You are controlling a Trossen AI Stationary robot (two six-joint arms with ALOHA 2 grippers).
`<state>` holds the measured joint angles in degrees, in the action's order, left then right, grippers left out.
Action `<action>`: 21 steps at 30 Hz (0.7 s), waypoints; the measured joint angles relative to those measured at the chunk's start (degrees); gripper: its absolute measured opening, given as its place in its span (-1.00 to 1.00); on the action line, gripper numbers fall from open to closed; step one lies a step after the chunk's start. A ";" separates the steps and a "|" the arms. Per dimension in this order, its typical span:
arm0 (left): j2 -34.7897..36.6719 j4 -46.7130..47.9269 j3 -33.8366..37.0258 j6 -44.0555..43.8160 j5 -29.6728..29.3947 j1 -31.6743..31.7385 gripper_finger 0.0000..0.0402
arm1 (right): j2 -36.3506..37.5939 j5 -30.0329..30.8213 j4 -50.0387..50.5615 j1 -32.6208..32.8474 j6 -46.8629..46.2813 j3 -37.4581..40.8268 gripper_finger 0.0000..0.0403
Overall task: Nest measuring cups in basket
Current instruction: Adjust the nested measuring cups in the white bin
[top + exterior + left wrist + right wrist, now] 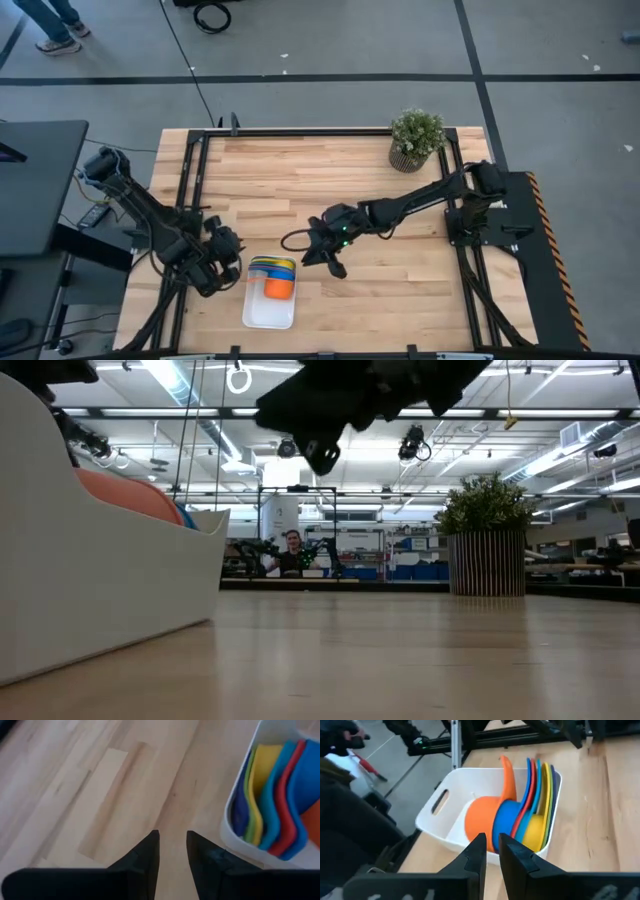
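The white basket point(262, 312) lies near the table's front edge, left of centre. The measuring cups point(276, 282) sit nested in its far half, the orange cup point(481, 821) outermost. Their handles point(540, 780) point toward the basket's left side wall. My left gripper point(172, 851) hovers over bare wood just left of the basket point(235, 827); it is narrowly open and holds nothing. My right gripper point(492, 849) hangs clear above the table just right of the basket's far end and points at the cups. It is narrowly open and holds nothing.
A potted plant point(415, 140) stands at the table's far right corner. Black frame rails point(195, 200) run along the table's sides. Bare wood lies between the basket and the plant. A person point(292, 548) sits far off in the room beyond the table.
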<state>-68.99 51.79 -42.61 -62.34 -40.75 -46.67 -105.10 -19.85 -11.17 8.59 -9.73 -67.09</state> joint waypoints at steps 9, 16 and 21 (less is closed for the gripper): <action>0.00 -2.90 0.00 8.90 1.71 3.51 -0.49 | -7.50 7.66 -4.72 4.13 -0.45 -6.22 -0.72; 0.00 -9.86 0.00 18.00 3.09 3.95 -0.56 | -11.73 8.33 1.80 6.10 1.98 -14.04 -0.72; -0.21 -10.25 0.00 19.71 3.47 4.15 -0.58 | -14.50 2.34 -1.53 6.33 -0.10 -14.69 -0.73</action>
<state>-69.20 41.54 -42.61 -42.63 -37.28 -42.52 -119.60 -17.51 -12.70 14.92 -9.83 -81.78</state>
